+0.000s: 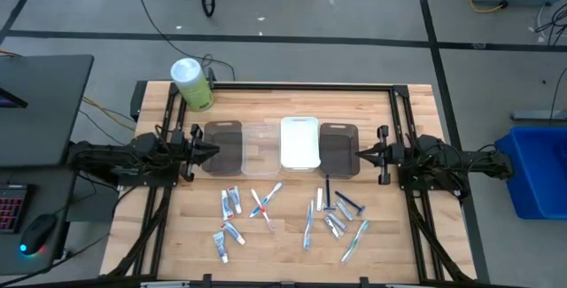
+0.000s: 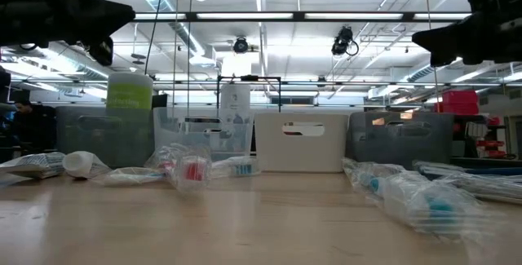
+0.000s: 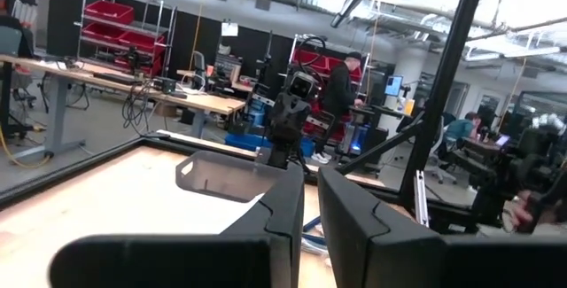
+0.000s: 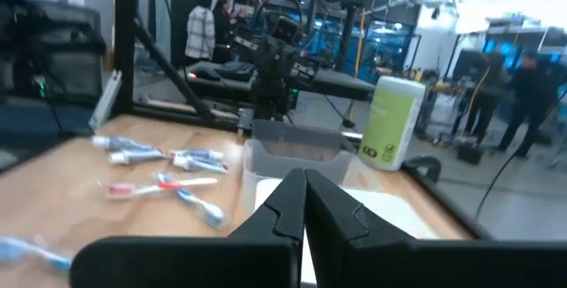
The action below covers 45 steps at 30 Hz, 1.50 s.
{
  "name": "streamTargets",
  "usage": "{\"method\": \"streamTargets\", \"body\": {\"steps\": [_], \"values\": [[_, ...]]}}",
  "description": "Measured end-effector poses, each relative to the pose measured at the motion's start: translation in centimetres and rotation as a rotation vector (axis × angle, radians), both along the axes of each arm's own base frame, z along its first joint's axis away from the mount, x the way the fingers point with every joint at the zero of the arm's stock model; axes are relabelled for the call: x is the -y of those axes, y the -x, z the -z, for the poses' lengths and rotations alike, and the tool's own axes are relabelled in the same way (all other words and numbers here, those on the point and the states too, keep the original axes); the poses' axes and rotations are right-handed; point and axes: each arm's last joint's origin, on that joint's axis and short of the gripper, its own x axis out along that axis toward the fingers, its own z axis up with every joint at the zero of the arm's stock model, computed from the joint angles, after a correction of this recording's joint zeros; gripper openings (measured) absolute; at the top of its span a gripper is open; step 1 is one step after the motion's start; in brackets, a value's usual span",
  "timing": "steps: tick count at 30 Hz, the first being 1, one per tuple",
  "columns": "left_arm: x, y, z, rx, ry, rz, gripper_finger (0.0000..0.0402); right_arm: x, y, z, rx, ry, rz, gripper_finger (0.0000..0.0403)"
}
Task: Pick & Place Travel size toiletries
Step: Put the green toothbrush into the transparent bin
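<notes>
toiletries [image 1: 292,217] front edge | L gripper [image 1: 215,151] slightly open, R gripper [image 1: 358,156] clenched, empty, flanking trays [image 1: 299,142]

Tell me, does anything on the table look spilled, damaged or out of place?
Nothing looks spilled or damaged. The toiletries lie scattered at mixed angles on the wood in front of the four trays, none inside a tray. The green-white canister stands upright at the far left corner.
</notes>
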Motion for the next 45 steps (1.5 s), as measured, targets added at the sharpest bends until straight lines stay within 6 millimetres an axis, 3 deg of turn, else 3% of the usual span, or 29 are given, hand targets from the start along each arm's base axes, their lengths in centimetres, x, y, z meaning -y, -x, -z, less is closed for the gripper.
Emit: {"method": "streamTargets", "body": {"steps": [9,13,21,30,37,45], "values": [[0.1,0.1,-0.4,0.028,0.016,0.034,0.0045,0.0,0.1,-0.8,0.09,-0.239,-0.006,0.0013],[0.0,0.4,-1.7,0.068,0.025,-0.001,0.0045,0.2,0.1,-1.3,0.142,-0.319,0.03,0.0011],[-0.1,0.6,-3.4,0.059,-0.022,-0.023,0.0006,0.3,0.3,-2.1,0.23,-0.329,0.044,0.001],[0.0,-0.3,-5.4,0.006,-0.021,-0.021,0.0007,0.5,0.1,-2.3,0.217,-0.347,0.116,0.0009],[0.0,-1.3,-7.9,-0.017,-0.024,-0.02,0.0012,0.5,0.0,-5.3,0.148,-0.312,0.13,0.0009],[0.1,-2.2,-11.9,-0.027,-0.031,-0.016,0.0008,0.5,-0.8,-9.5,0.151,-0.26,0.132,0.0009]]}}
